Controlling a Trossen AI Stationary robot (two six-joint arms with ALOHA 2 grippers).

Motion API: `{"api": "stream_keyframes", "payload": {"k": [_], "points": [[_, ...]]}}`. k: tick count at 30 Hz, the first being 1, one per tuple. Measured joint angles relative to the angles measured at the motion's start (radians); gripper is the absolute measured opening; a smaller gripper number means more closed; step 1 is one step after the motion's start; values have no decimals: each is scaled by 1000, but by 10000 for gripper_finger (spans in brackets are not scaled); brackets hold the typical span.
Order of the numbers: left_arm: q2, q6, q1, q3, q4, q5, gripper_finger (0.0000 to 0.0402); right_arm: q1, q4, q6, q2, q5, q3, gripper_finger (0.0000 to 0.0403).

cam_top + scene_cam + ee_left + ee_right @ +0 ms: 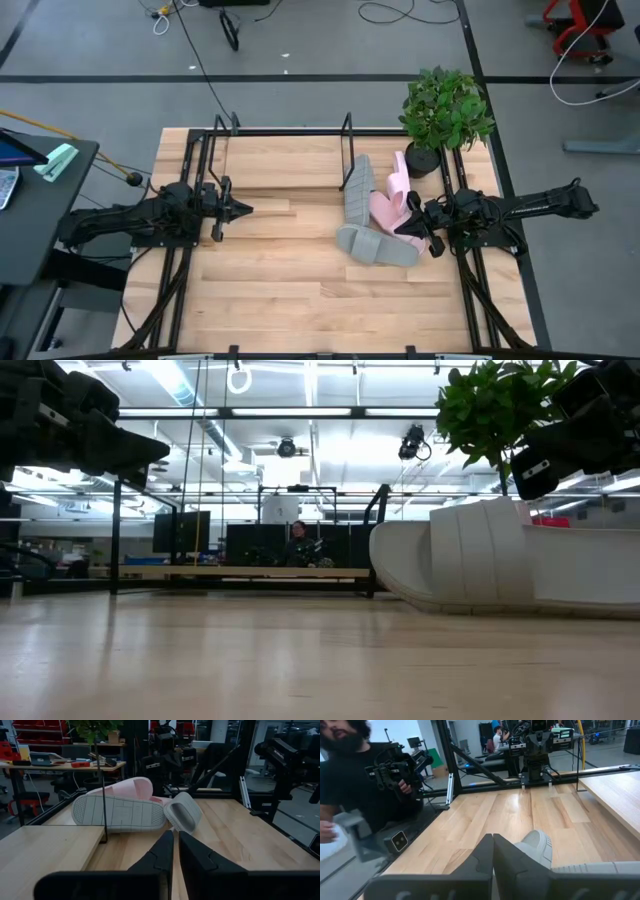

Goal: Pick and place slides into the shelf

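Overhead view of a wooden table. Four slides lie heaped right of centre: one grey slide point(357, 188) leans on edge against the end loop of the shelf point(347, 150), another grey slide point(377, 246) lies tilted on its side edge below it, and the pink slides point(392, 205) sit just beside them. The right gripper point(415, 222), fingers together and holding nothing, hovers at the heap's right edge. The left gripper point(243, 209), fingers almost together and empty, waits left of centre. The slides look light, soft and springy; the wide strap or a sole edge seems the best hold.
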Motion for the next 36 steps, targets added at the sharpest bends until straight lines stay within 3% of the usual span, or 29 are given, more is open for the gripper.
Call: {"api": "stream_keyframes", "payload": {"k": [36], "points": [[0,0,0,0,0,0,24,0,0,0,0,0,0,12]]}}
